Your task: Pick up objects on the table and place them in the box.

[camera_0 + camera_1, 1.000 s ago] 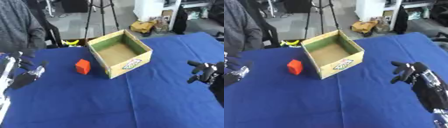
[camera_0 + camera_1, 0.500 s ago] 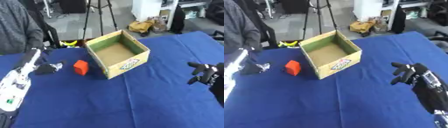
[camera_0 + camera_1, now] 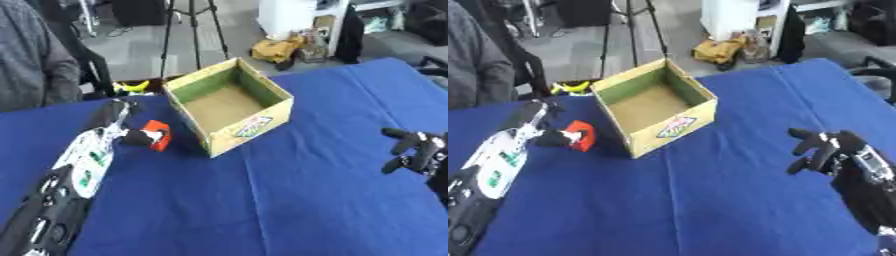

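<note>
Fingers of left hand (image 3: 133, 134) held open close to red block (image 3: 157, 135) just left of open cardboard box (image 3: 229, 112), right hand (image 3: 824, 151) spread wide, holding nothing, over blue tablecloth (image 3: 280, 200) at right

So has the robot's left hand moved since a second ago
Yes. The left hand has reached forward and to the right, toward the open cardboard box, and its fingers are now close to the small red block lying left of that box.
</note>
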You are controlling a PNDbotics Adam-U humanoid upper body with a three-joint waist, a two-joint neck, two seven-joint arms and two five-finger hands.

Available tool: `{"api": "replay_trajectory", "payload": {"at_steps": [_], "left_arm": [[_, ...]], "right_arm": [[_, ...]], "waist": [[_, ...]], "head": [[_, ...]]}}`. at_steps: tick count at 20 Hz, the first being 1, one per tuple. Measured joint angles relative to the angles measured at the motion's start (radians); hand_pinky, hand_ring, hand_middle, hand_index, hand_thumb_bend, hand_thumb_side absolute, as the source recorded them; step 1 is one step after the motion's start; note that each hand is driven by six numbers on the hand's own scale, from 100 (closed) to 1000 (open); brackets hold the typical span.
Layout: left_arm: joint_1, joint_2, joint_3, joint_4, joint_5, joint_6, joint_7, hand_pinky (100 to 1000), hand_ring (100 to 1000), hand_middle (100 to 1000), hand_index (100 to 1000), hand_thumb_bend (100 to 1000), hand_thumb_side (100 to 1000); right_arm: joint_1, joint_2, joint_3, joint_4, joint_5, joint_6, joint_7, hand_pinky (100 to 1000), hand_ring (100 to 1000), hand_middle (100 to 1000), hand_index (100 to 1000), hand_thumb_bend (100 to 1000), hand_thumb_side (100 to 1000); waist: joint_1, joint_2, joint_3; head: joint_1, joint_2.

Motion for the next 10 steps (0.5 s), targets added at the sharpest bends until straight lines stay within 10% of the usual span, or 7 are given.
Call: {"api": "replay_trajectory", "payload": {"at_steps": [10], "left_arm": [[-0.002,-0.002,0.038,0.078,-0.034,0.047,0.081,606,566,610,771,506,415]], "right_arm": [[-0.008,0.000,0.002,0.000,0.000,0.000,0.004,555,930,563,459,100,863]], "waist": [[0.004,0.012,-0.015]], "head": [[0.003,-0.002]]}}
